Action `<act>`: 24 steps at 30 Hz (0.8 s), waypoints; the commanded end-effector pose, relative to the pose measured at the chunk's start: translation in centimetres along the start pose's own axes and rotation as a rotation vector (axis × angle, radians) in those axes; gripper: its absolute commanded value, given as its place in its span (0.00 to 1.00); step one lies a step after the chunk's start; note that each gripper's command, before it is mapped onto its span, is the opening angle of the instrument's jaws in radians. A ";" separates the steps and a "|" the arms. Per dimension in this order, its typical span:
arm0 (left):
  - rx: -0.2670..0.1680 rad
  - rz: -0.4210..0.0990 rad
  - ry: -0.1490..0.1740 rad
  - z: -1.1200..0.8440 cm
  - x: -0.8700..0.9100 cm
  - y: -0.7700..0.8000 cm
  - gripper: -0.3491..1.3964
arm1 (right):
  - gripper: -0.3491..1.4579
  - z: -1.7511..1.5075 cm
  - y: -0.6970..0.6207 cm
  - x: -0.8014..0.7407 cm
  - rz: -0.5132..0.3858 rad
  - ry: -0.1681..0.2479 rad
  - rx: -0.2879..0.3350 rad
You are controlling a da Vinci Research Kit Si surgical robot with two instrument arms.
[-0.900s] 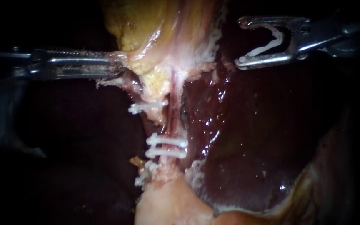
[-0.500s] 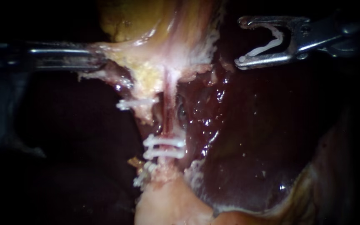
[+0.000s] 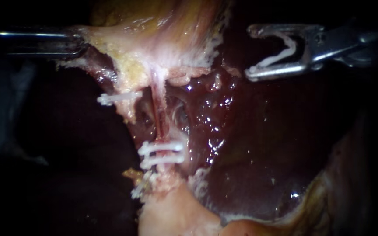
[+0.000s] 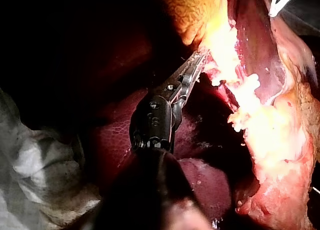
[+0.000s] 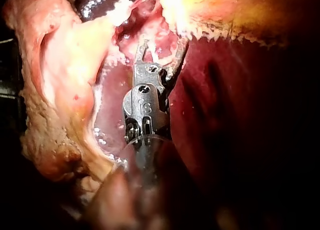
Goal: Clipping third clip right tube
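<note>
My left instrument (image 3: 80, 42) comes in at the upper left, its jaws shut on the pale yellowish gallbladder tissue (image 3: 154, 39) and holding it stretched; the left wrist view shows the same grip (image 4: 197, 64). Below the gallbladder runs the thin reddish right tube (image 3: 159, 118), bare along its upper part. Two white clips (image 3: 160, 154) cross its lower end. Another white clip (image 3: 120, 97) sits on the strand to its left. My right instrument (image 3: 251, 53) hangs at the upper right, apart from the tube. Its jaws stand wide and hold an unclosed white clip (image 3: 281, 54).
Dark wet liver (image 3: 259, 144) fills the right side behind the tube. More white clips (image 3: 140, 189) lie at the pale tissue stump (image 3: 176, 214) below. In the right wrist view my right instrument (image 5: 161, 48) points at pale tissue beside the liver.
My left instrument has drawn the gallbladder tissue to the left, dragging the upper clip and the tube's top with it. The right instrument has barely moved.
</note>
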 end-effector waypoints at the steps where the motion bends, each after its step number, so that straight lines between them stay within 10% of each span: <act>1: 0.000 0.001 0.000 0.01 0.00 0.00 0.00 | 0.45 0.04 -0.03 0.00 0.014 0.004 0.006; 12: 0.001 0.001 0.000 0.01 -0.01 -0.01 0.00 | 0.44 0.64 -0.33 -0.14 0.150 0.029 0.079; 24: 0.002 0.001 0.001 0.01 -0.02 0.00 0.00 | 0.46 1.31 -0.36 -0.33 0.259 0.030 0.089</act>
